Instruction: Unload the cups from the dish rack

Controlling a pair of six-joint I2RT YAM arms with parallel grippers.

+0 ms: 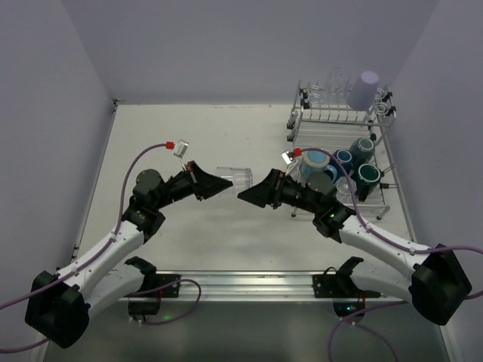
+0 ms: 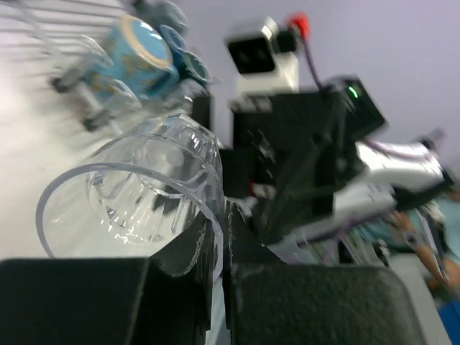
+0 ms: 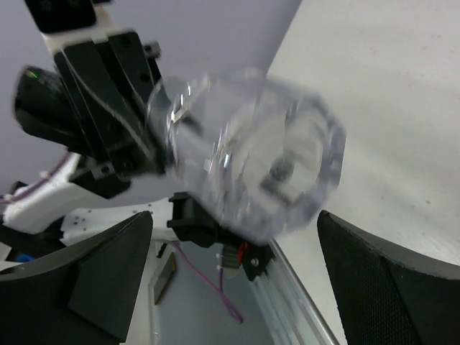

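Holding anything, the left pincer (image 1: 225, 182)?
– Clamped on a clear glass (image 1: 235, 177), tipped sideways above the middle of the surface (image 1: 189, 136).
– And the right pincer (image 1: 243, 195)?
– Fingers wide apart, just beside the glass. Mugs (image 1: 370, 173) sit in the dish rack (image 1: 332, 113), far right.

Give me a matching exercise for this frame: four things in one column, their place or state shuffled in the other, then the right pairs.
1. clear glass
2. lavender tumbler
3. light blue mug
4. right gripper

A. open, holding nothing
B. on the upper tier of the dish rack
C. pinched at the rim by the left gripper
D. in the lower tier of the dish rack

Pairs: 1-C, 2-B, 3-D, 4-A.
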